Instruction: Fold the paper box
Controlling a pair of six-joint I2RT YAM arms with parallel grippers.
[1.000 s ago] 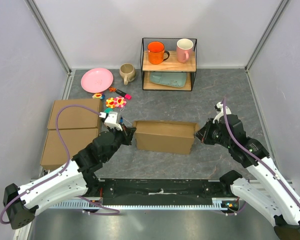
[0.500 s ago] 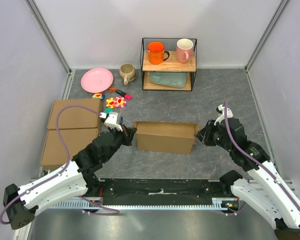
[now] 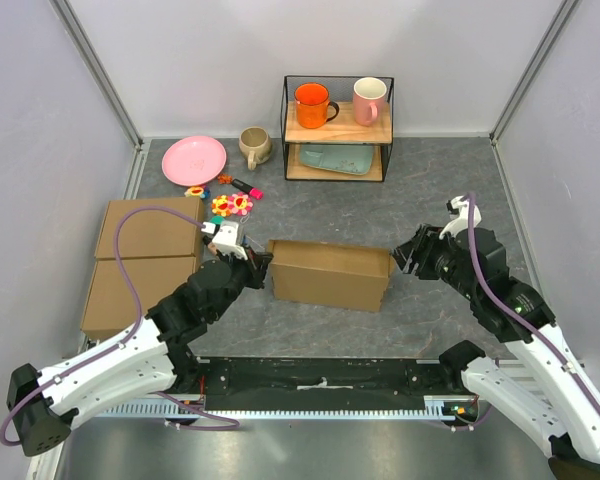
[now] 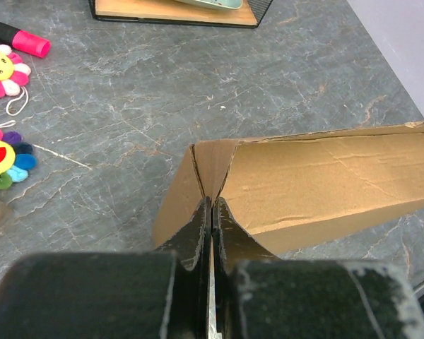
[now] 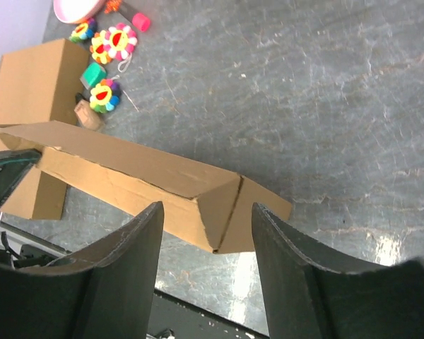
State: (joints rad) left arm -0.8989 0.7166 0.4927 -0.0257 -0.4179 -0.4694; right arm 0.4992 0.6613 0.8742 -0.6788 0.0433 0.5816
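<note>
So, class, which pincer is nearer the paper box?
Left. The left pincer is shut on the paper box at its left end, touching it; the right pincer is open just off its right end, not touching.

Pale walls (image 3: 230,60) are enclosing a grey marbled tabletop (image 3: 430,190); a wire shelf (image 3: 340,132) is standing beyond the left gripper (image 3: 265,264).

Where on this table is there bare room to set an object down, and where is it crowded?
Free: the grey stretch between the paper box and the wire shelf, and the far-right corner beyond the right gripper. Crowded: the left side, with the pink plate, flower toys and flat boxes.
</note>
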